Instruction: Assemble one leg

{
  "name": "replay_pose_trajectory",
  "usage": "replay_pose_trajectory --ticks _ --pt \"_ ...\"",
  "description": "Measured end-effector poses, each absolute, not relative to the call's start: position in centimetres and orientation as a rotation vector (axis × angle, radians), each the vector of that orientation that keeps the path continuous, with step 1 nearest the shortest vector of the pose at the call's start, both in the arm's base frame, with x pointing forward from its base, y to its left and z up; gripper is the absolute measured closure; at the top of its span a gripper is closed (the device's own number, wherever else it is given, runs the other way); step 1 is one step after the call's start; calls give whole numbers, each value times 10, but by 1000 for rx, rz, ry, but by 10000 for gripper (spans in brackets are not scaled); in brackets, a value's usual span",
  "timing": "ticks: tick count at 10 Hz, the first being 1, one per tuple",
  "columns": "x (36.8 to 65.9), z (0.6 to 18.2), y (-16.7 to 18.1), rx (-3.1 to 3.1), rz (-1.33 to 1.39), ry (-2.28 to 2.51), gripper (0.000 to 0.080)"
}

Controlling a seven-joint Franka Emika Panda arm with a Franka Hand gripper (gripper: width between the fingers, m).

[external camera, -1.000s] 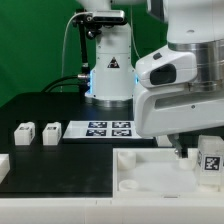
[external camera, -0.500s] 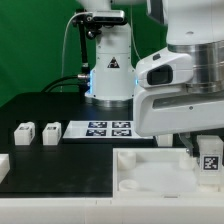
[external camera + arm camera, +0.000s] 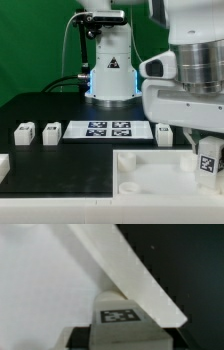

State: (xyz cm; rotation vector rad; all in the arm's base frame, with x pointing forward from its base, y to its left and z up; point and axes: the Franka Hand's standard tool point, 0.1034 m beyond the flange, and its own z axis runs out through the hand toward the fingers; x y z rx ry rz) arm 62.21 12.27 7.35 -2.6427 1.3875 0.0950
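White leg [image 3: 209,159] (tag visible) gripped in claw [image 3: 120,335] above tray [image 3: 150,170].

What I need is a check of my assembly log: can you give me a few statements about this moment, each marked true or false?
1. The pincer is shut on a leg that bears a marker tag. True.
2. The marker board carries six tags. False: it carries four.
3. Two loose legs stand on the table to the exterior view's left of the marker board. True.
4. The held leg hangs over the marker board. False: it is at the exterior view's right, by the large white rimmed part.
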Motion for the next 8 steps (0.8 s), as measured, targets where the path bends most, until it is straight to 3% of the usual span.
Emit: replay_pose_trajectory --ticks 3,6,8 --pt "623 72 122 -2175 77 1907 503" --pt "623 72 124 -2062 100 2017 503" --pt "617 70 121 -2305 149 1788 267"
